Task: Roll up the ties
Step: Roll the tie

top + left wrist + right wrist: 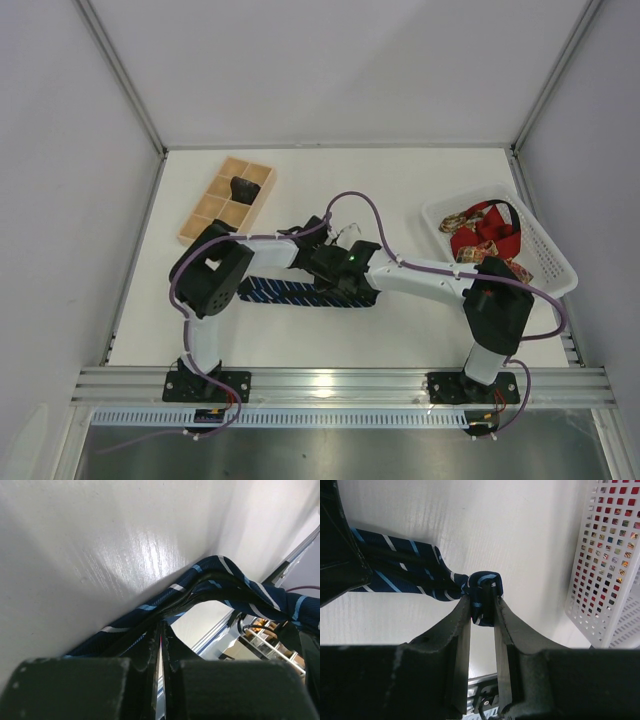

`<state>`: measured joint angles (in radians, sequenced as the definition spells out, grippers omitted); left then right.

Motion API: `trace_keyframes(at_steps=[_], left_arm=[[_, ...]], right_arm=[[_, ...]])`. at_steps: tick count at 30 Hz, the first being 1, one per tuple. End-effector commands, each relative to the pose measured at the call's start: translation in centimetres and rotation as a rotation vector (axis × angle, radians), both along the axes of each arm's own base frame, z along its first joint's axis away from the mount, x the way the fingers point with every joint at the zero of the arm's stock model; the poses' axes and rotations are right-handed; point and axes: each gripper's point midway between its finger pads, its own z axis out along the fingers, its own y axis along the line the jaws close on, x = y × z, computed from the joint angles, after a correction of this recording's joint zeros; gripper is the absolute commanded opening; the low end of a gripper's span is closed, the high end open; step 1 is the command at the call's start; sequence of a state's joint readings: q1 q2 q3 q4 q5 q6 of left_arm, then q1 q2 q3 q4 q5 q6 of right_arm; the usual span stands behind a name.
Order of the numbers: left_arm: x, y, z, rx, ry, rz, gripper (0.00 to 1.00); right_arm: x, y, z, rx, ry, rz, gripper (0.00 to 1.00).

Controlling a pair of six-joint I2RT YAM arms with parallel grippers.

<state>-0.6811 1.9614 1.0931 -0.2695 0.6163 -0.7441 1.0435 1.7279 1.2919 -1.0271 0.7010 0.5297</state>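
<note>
A navy tie (pixel 275 291) with pale diagonal stripes lies across the middle of the table. My right gripper (pixel 345 280) is shut on its folded end (pixel 482 596), with the rest of the tie trailing to the left (pixel 405 565). My left gripper (pixel 320 238) sits close beside it. In the left wrist view its fingers (pixel 172 645) are almost together and pinch the tie's edge (pixel 200 582), which arches up off the table. A small dark rolled bundle (pixel 243 188) sits in a wooden compartment box (pixel 215 210). Red and gold-patterned ties (pixel 485 232) lie in a white basket (pixel 545 255).
The wooden box stands at the back left and the white basket at the right (pixel 610 565), close to my right gripper. Purple cables (pixel 365 205) loop over both arms. A metal rail (pixel 340 385) runs along the near edge.
</note>
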Motion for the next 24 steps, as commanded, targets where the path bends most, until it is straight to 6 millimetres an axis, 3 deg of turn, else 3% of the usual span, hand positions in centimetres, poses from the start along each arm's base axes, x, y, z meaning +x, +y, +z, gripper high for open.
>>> trace_keyframes(at_steps=[1, 16, 21, 24], left_arm=[[1.1, -0.7, 0.3, -0.013, -0.032, 0.010, 0.08], [0.7, -0.2, -1.0, 0.018, -0.017, 0.013, 0.07], [0.7, 0.1, -1.1, 0.029, -0.018, 0.011, 0.07], [0.6, 0.2, -1.3, 0.037, -0.016, 0.009, 0.07]], right_arm=[[0.9, 1.4, 0.9, 0.009, -0.048, 0.017, 0.13], [-0.6, 7.0, -1.0, 0.050, 0.024, 0.134, 0.18], [-1.7, 8.3, -1.9, 0.117, 0.084, 0.165, 0.37], [-2.3, 9.2, -2.1, 0.223, 0.133, 0.195, 0.42]])
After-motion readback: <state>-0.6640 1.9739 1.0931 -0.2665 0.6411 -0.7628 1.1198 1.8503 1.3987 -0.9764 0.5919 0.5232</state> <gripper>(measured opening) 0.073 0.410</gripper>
